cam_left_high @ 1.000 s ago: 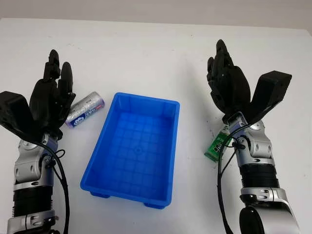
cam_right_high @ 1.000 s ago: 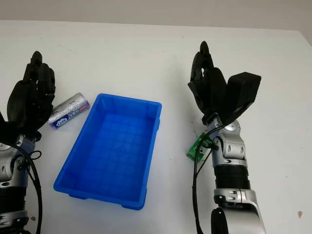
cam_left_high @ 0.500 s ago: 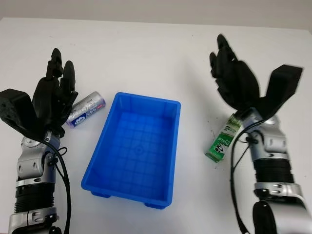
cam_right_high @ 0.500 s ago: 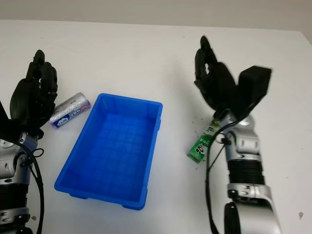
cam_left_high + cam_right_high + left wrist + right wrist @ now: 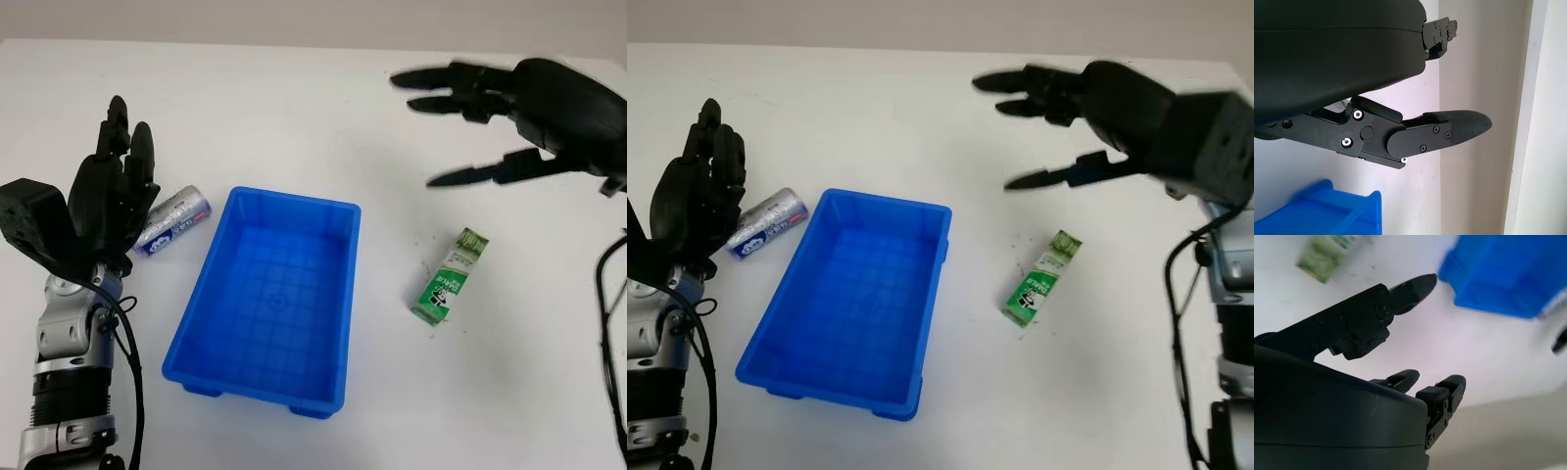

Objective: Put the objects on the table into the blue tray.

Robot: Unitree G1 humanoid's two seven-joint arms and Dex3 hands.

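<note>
— Blue tray [image 5: 269, 304]: nothing is held in it yet?
— Nothing. Silver can [image 5: 171, 220] left of it, green carton [image 5: 449, 276] right; left hand [image 5: 103, 196] and right hand [image 5: 529, 103] are kept open, empty.

Left robot hand [image 5: 103, 201] open, upright at near left; right robot hand [image 5: 534, 108] open, raised far right.

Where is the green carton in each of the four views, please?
Left eye view: the green carton lies on the white table, right of the blue tray, apart from it.
Right eye view: same place, right of the tray, below the open right hand.
Left wrist view: not in it.
Right wrist view: at a picture corner, beyond the fingertips.
Shared landmark: the blue tray.
</note>
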